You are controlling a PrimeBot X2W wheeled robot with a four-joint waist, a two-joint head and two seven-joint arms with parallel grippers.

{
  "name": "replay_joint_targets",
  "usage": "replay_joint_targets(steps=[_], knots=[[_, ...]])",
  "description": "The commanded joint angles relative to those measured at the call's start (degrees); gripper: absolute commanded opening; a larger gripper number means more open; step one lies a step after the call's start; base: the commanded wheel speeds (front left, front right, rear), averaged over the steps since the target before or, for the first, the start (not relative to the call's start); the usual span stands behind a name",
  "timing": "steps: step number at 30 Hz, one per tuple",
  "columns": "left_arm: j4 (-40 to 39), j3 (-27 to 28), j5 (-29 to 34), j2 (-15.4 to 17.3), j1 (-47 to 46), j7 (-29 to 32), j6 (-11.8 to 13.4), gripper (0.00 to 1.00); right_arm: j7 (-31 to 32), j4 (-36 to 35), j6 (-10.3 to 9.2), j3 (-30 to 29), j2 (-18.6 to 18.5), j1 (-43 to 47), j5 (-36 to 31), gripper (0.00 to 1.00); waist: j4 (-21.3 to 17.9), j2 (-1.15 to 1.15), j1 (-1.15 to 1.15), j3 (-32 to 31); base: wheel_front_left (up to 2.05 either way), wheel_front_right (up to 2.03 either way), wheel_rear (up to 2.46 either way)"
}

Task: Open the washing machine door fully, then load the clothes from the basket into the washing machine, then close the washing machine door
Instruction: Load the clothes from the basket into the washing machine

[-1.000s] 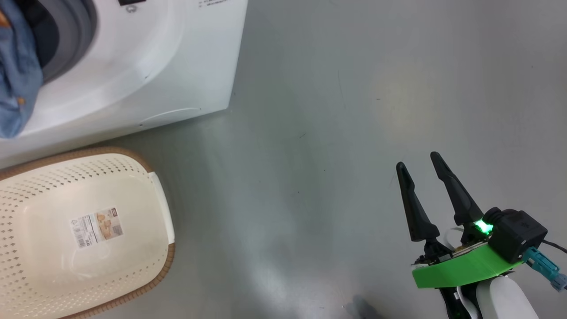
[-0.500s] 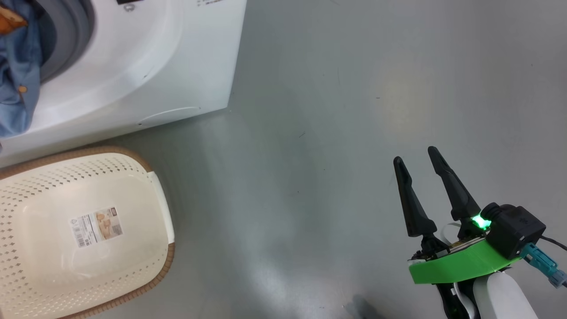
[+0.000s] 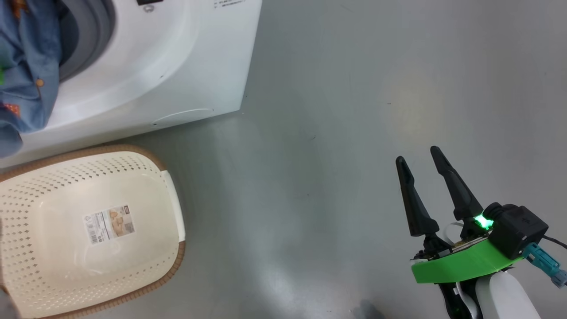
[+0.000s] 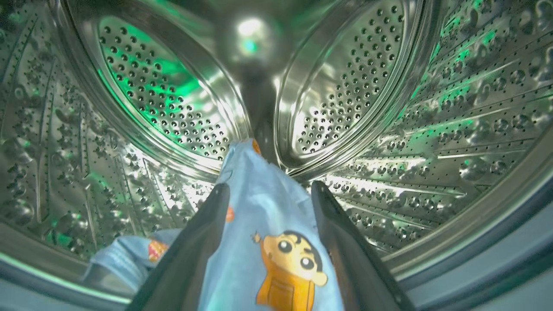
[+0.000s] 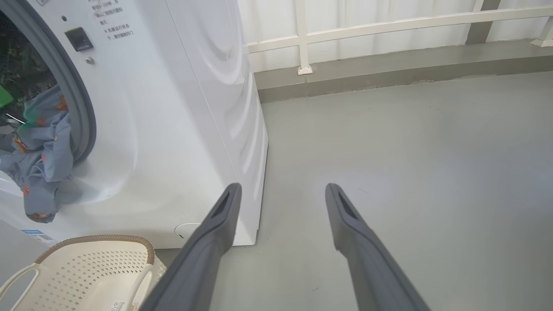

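My left gripper (image 4: 268, 188) is inside the washing machine's steel drum (image 4: 389, 86), open, with a light blue cartoon-print piece of the clothes (image 4: 268, 233) lying loose between its fingers. More of that blue cloth (image 3: 24, 75) hangs out over the grey gasket of the white washing machine (image 3: 168, 66), also visible as cloth (image 5: 43, 155) in the right wrist view. The basket (image 3: 53, 186) stands on the floor before the machine, its labelled bottom bare. My right gripper (image 3: 417, 154) hovers open over the floor, well to the right. The washing machine door is out of view.
Grey floor (image 3: 332, 110) stretches to the right of the machine. A low kerb and a white railing (image 5: 389, 26) run along the back wall. A round cap (image 5: 188, 230) sits low on the machine's front, just above the basket rim (image 5: 90, 238).
The head camera has shifted, so machine and basket sit slightly further right. The blue cloth at the opening hangs out a little further. My left gripper has opened. The right gripper stays put.
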Motion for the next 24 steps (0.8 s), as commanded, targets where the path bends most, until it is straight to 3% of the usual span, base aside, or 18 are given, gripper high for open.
replay_joint_targets(steps=[1, 13, 24], knots=[[-1.9, 0.5, -0.5, 2.1, 1.4, -0.2, -0.2, 1.00, -0.3, -1.3, 0.08, 0.7, -0.8, 0.0, -0.5, 1.00, 0.4, 0.00, 0.00, -0.2, 0.00, 0.00, 0.00], [-9.9, 1.9, -2.5, -0.2, 10.6, -0.2, -0.2, 1.00, -0.3, -1.9, 0.08, -0.8, -1.5, 0.3, -0.9, 1.00, 3.2, 0.00, 0.00, -0.7, 0.00, 0.00, 0.00], [-20.6, 4.0, -0.4, -3.3, 22.2, -0.2, -0.2, 1.00, -0.3, -2.7, 0.08, -2.9, -2.2, 1.2, -1.2, 1.00, 6.4, 0.00, 0.00, -1.0, 0.00, 0.00, 0.00]])
